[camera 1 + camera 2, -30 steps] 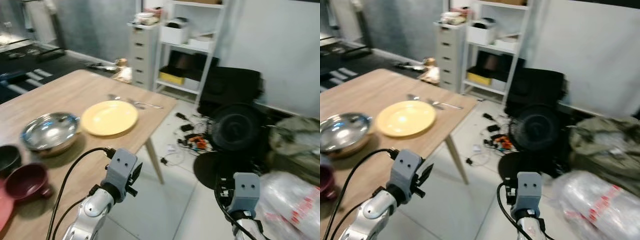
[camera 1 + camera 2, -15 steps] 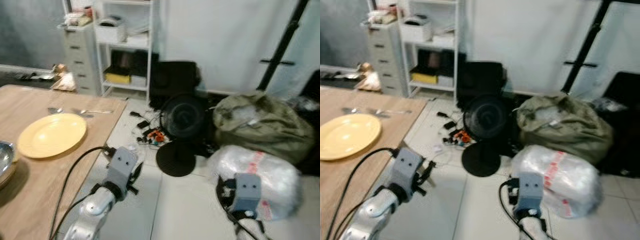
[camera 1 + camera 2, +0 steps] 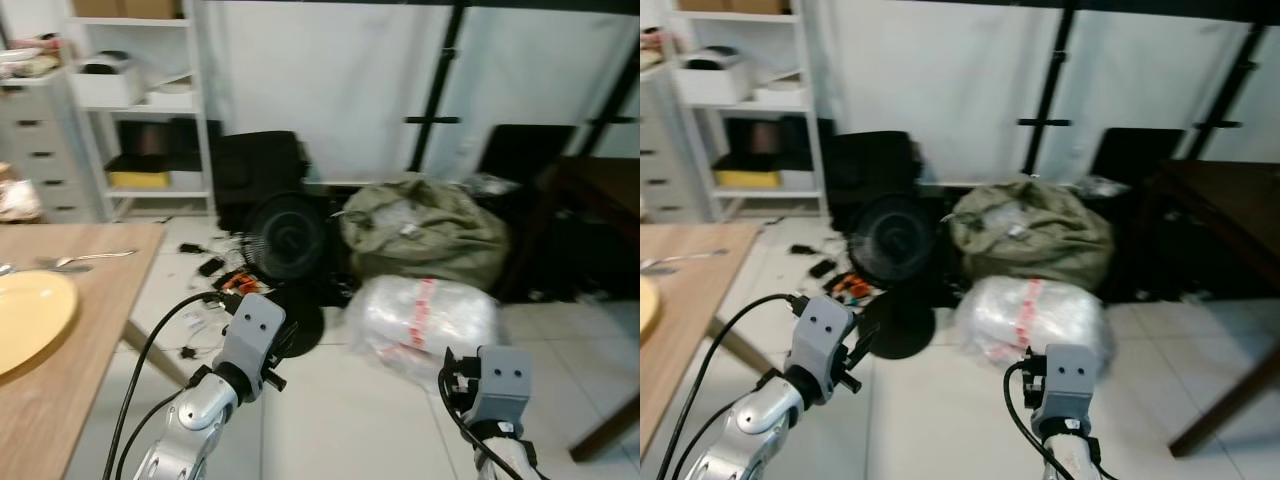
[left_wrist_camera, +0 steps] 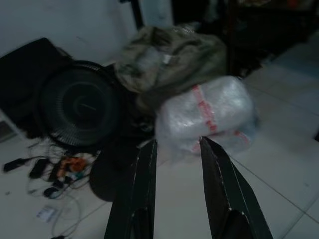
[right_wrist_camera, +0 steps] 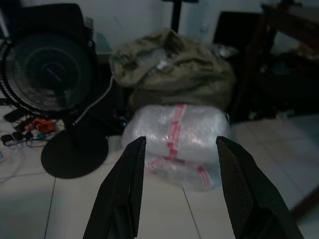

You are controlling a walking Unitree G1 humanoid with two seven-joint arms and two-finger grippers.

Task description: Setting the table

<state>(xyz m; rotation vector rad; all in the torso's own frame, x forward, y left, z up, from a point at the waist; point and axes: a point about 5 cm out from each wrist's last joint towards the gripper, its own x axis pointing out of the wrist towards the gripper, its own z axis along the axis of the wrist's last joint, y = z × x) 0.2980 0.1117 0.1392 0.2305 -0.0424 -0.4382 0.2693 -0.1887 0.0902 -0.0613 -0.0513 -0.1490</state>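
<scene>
**Grippers empty, table at the far left edge of view**

Findings for you, operator. Your left gripper (image 4: 177, 164) is held out in front at about waist height, its two black fingers parted with nothing between them; through the gap its wrist camera looks at floor tile and the clear plastic bundle (image 4: 209, 112). Your right gripper (image 5: 182, 174) is likewise spread wide and holds nothing, aimed at the same bundle from the other side. Both arms are carried forward and free, which I judge to be a travelling posture rather than a reach.

The task's things lie off to your left. The wooden table (image 3: 75, 340) shows only as a corner, with the yellow plate (image 3: 25, 320) near its edge and cutlery (image 3: 70, 262) laid just beyond the plate, toward the far side. That arrangement reads as one place partly set.

Ahead of you is clutter unrelated to the job: a black floor fan (image 3: 285, 235) with loose cables (image 3: 215, 275) beside its base, an olive bag (image 3: 420, 230) behind the bundle, a white shelf unit (image 3: 130, 100) against the wall, and a dark table (image 3: 600, 190) at right.

Judgement: you face away from the place setting, probably seeking further items. Mind the cables and fan base underfoot.
</scene>
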